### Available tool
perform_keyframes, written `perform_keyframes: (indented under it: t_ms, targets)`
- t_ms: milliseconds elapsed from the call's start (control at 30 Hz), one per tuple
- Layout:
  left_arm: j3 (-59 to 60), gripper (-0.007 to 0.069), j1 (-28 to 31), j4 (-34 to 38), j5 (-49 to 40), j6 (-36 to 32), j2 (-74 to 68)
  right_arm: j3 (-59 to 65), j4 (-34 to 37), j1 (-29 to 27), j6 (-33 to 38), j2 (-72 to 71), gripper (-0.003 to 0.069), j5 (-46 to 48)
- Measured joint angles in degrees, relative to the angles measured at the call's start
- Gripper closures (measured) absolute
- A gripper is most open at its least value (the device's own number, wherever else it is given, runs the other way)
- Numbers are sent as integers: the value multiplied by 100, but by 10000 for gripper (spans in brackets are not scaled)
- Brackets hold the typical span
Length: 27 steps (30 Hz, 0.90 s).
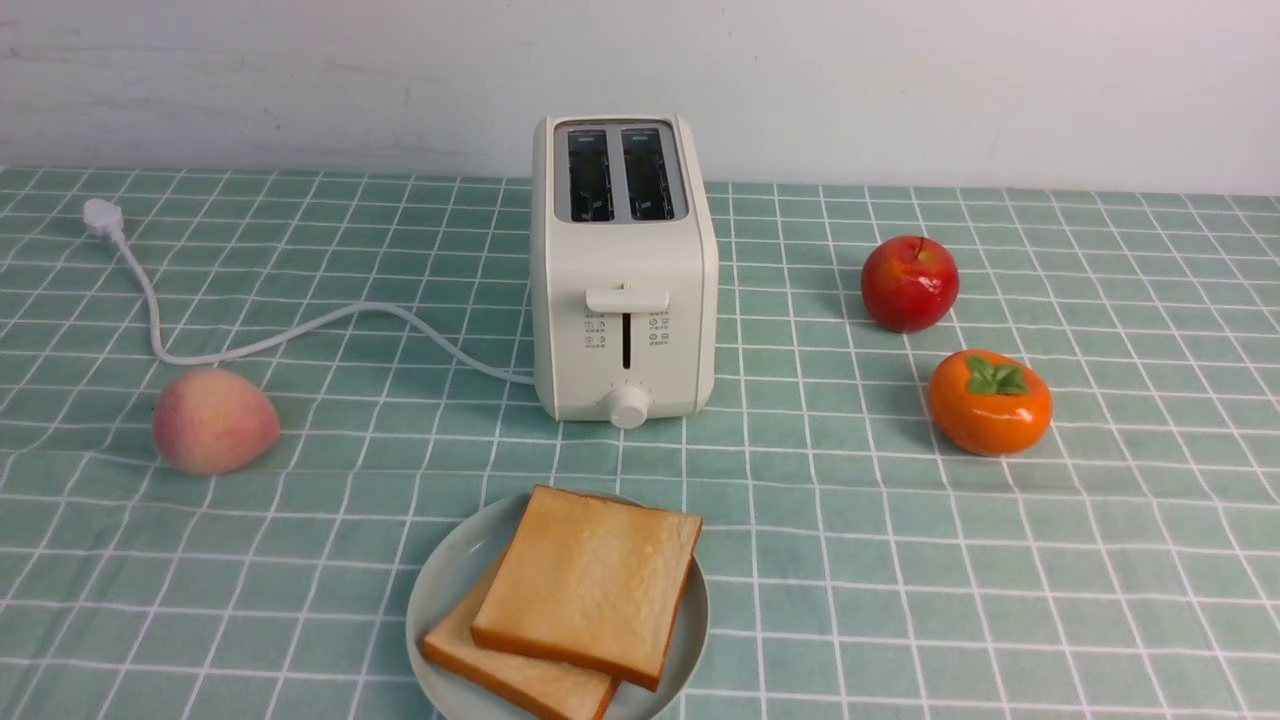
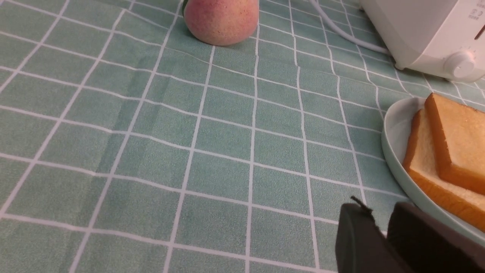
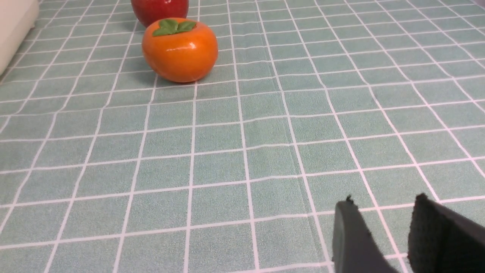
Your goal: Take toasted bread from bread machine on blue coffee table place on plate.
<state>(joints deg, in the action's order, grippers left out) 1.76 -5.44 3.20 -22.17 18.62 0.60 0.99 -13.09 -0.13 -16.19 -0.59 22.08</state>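
The two toasted bread slices lie stacked and offset on the plate (image 1: 440,590) at the front centre of the blue coffee table (image 1: 900,560): the top slice (image 1: 585,580) overlaps the lower slice (image 1: 510,675). The bread machine (image 1: 625,290) stands behind the plate with both slots empty and its lever up. Neither gripper shows in the front view. In the left wrist view my left gripper (image 2: 379,208) is empty, jaws nearly together, low over the cloth beside the plate (image 2: 394,125) and bread (image 2: 462,140). In the right wrist view my right gripper (image 3: 382,201) is open and empty over bare cloth.
A peach (image 1: 213,420) lies left of the toaster, with the white cord (image 1: 300,335) and plug behind it. A red apple (image 1: 909,283) and an orange persimmon (image 1: 989,402) sit to the right. A white wall runs along the table's far edge.
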Motion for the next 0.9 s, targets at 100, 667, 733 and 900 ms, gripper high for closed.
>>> perform_keyframes:
  t_ms: [100, 667, 733, 900]
  targets:
    - [0, 499, 0, 0, 0, 0, 0, 0, 0, 0, 0, 0, 423, 0]
    - [0, 481, 0, -6, 0, 0, 0, 0, 0, 0, 0, 0, 421, 0]
    - [0, 480, 0, -6, 0, 0, 0, 0, 0, 0, 0, 0, 421, 0]
    - [0, 480, 0, -6, 0, 0, 0, 0, 0, 0, 0, 0, 421, 2]
